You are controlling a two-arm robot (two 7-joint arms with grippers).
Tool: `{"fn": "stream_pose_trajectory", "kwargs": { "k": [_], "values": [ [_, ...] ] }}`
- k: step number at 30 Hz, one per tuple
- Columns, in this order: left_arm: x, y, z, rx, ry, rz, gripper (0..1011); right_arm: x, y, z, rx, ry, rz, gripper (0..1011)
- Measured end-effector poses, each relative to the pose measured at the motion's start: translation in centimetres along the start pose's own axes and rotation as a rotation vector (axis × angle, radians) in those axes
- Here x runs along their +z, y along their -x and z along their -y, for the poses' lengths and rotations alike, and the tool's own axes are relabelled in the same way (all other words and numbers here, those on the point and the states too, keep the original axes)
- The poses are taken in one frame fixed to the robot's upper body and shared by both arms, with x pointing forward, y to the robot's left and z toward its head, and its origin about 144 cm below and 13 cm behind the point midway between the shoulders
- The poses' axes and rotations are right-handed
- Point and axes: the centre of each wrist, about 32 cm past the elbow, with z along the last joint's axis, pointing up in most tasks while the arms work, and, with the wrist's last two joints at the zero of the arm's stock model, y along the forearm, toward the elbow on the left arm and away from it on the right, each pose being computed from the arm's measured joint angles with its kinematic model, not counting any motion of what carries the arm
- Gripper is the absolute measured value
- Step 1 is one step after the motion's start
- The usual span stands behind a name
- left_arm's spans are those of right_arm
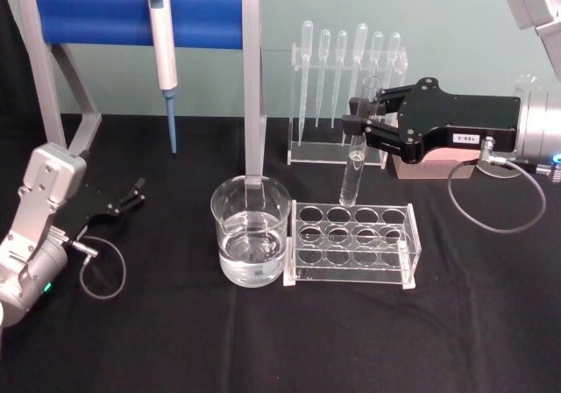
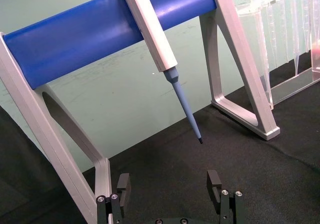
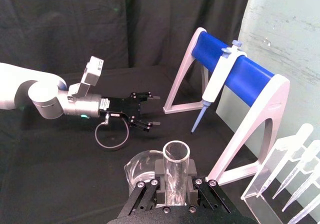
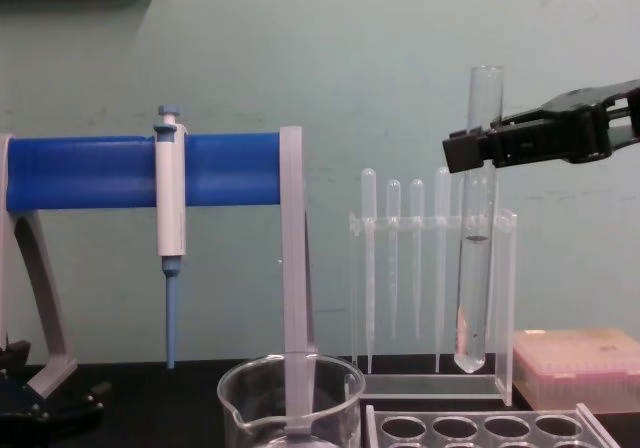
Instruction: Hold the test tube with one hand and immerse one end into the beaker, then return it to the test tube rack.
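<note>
Bench (image 1: 263, 340) with a black cover carries all the things. At the far left the left pincer (image 1: 138, 193) rests low over the bench, near the foot of the stand (image 1: 96, 11), and its two fingers are wide apart with nothing between them. The stand has grey legs and a thick blue bar on top. The white-and-blue micropipette (image 1: 160, 38) hangs from this bar with its tip pointing down, above the bench.

Near the middle stands the beaker (image 1: 250, 209), upright, with clear liquid in its lower part. In the head view it sits in front of the right leg of the stand. Just beside it on the right lies the test tube rack (image 1: 351, 271), clear plastic with round holes in rows.

Above the back row of this rack hangs the test tube (image 1: 352, 169). It is nearly upright, with the open rim up and the rounded end down. In the chest view the rounded end is above the rack and does not touch it. The tube is to the right of the beaker and outside it. The right pincer (image 1: 359, 123) comes in from the right side and is closed on the upper part of the tube, below the rim.

Behind the tube stands a clear pipette rack (image 1: 302, 152) with thin plastic pipettes (image 1: 342, 46) hanging in a row. A pink box (image 4: 575, 363) lies to its right on the bench.
</note>
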Motion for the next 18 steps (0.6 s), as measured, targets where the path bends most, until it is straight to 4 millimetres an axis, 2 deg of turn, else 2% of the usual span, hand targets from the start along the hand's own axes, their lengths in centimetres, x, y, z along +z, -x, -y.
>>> {"fn": "stream_pose_trajectory", "kwargs": {
  "k": [18],
  "values": [
    [0.0,0.0,0.0,0.0,0.0,0.0,1000,0.0,0.0,0.0,0.0,0.0,0.0,239]
  ]
}}
